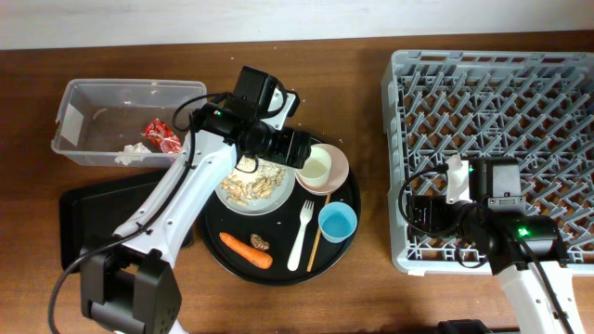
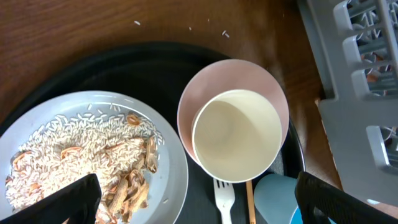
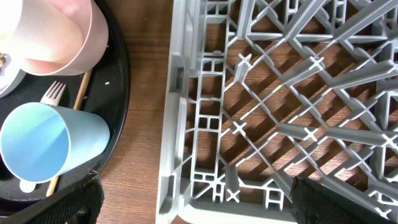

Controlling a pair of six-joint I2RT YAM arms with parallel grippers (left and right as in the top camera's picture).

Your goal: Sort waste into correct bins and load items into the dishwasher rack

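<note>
My left gripper (image 1: 288, 148) (image 2: 199, 205) is open and empty above the white plate (image 1: 243, 206) of rice-like scraps (image 1: 252, 181) and the white cup (image 1: 314, 168) nested in the pink bowl (image 1: 340, 167). The blue cup (image 1: 337, 223), fork (image 1: 301, 237), chopstick (image 1: 315, 243), carrot (image 1: 246, 249) and brown lump (image 1: 260, 243) lie on the round black tray (image 1: 348, 199). The red wrapper (image 1: 162, 135) and tissue (image 1: 130, 154) are in the clear tub (image 1: 74, 97). My right gripper (image 1: 422, 211) (image 3: 199, 199) is open over the front left corner of the rack (image 1: 492, 93).
The shallow black rectangular tray (image 1: 93, 204) lies at the front left, partly under my left arm. A strip of bare wood separates the round tray from the rack. A few rice grains lie on the table behind the round tray.
</note>
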